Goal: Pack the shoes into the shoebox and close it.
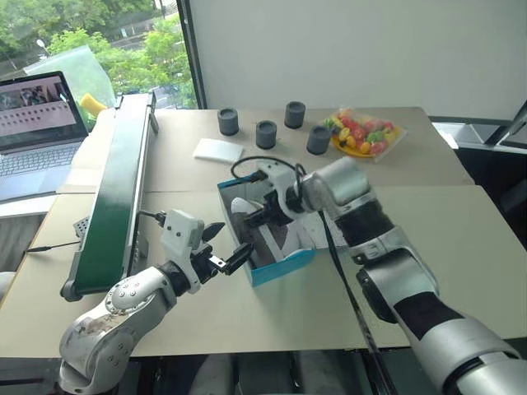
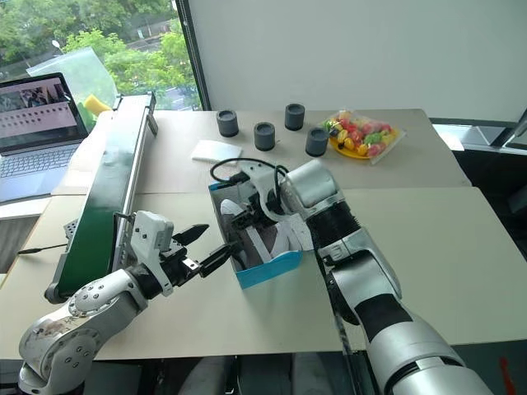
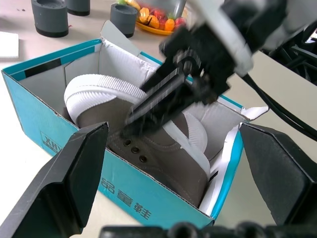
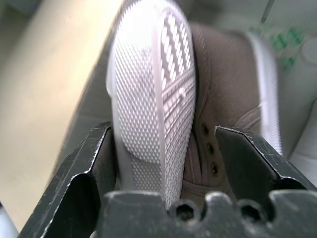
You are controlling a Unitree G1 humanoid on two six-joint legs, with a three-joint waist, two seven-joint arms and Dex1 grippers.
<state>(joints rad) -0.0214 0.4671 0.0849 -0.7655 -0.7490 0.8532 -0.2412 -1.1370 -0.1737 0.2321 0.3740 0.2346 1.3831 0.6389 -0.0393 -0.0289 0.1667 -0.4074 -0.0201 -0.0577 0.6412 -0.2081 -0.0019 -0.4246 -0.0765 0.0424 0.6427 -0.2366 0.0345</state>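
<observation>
The blue shoebox (image 1: 282, 267) stands open in the middle of the table, its white inside showing (image 3: 116, 62). The shoes lie in it: a brown canvas upper with eyelets (image 3: 163, 148) and a white ribbed sole (image 3: 94, 84). My right gripper (image 1: 257, 219) hangs just over the box, pointing down into it. Its fingers (image 4: 91, 153) are open on either side of a white sole (image 4: 148, 94) and a brown upper (image 4: 223, 84). My left gripper (image 1: 228, 245) is open at the box's near left corner and holds nothing.
A long green conveyor (image 1: 115, 181) runs along the left, with a laptop (image 1: 37, 123) beyond it. Behind the box sit several dark grey cups (image 1: 266, 133), a flat white pad (image 1: 218, 150) and a plate of toy fruit (image 1: 362, 136).
</observation>
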